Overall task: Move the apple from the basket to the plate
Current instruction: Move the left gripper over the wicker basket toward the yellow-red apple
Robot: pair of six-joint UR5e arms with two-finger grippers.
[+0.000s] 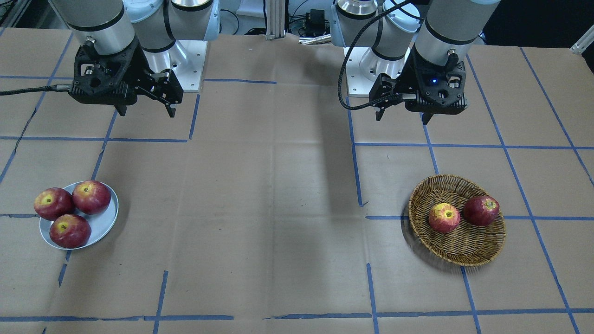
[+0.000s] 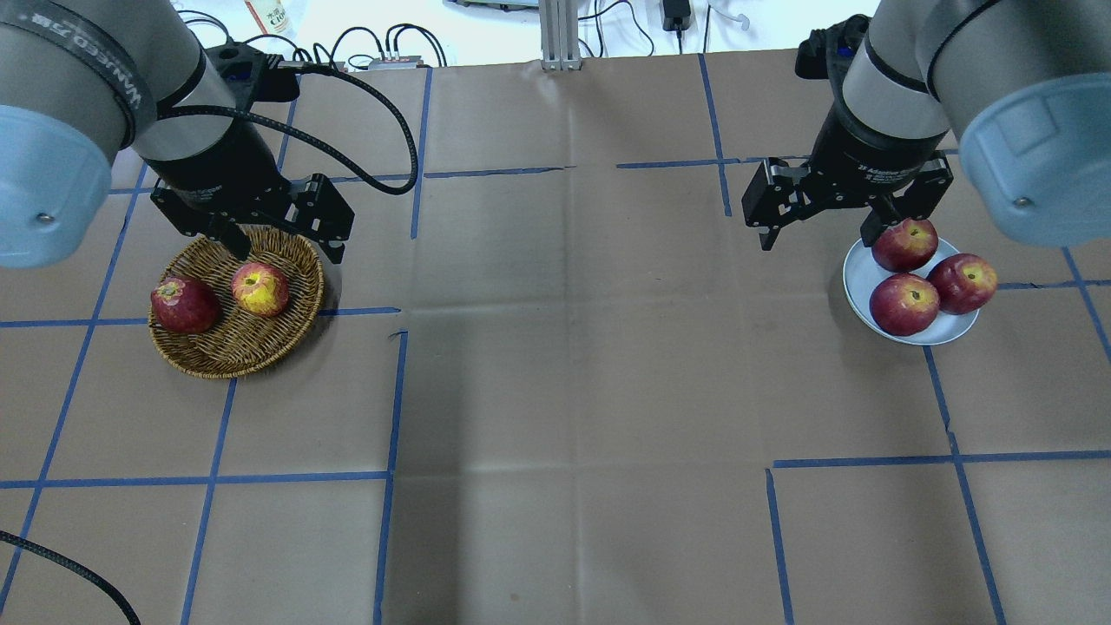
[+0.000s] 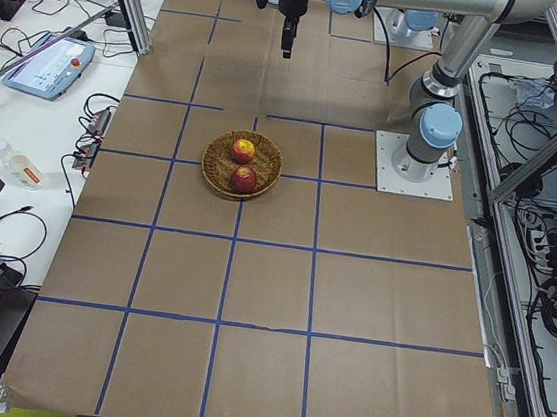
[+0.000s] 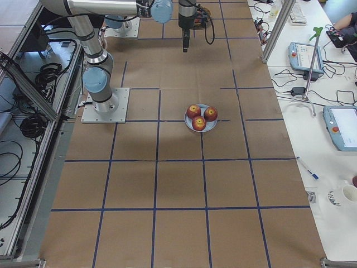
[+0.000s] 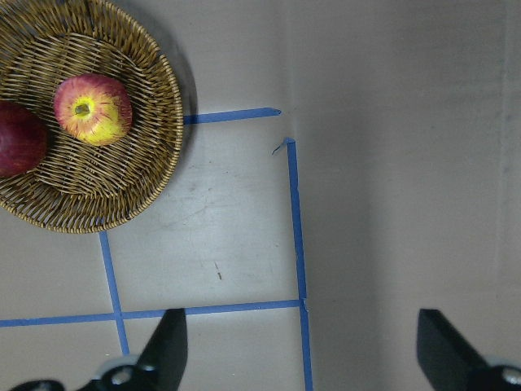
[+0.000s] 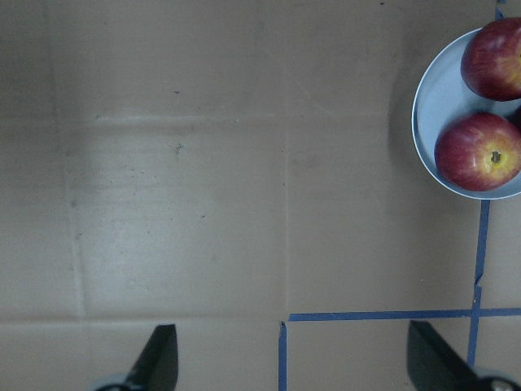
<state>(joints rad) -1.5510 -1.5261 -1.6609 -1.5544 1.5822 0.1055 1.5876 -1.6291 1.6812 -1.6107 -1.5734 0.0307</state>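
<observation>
Two apples are seen in the round tan wicker basket [image 2: 217, 358]; both grippers are spread wide, empty.
Beside a dark red apple [image 2: 183, 305], the pale orange-red yellow-streaked apple [image 2: 259, 289] is seated; left gripper [image 1: 403, 117] is held high near the basket, right gripper [image 1: 146, 112] near the round grey-blue plate [image 2: 950, 331].

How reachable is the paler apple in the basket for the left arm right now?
Probably yes. The left gripper hangs open high beside the basket. The apple lies uncovered with nothing over it. The dark red apple close beside it might crowd one of the fingers.
</observation>
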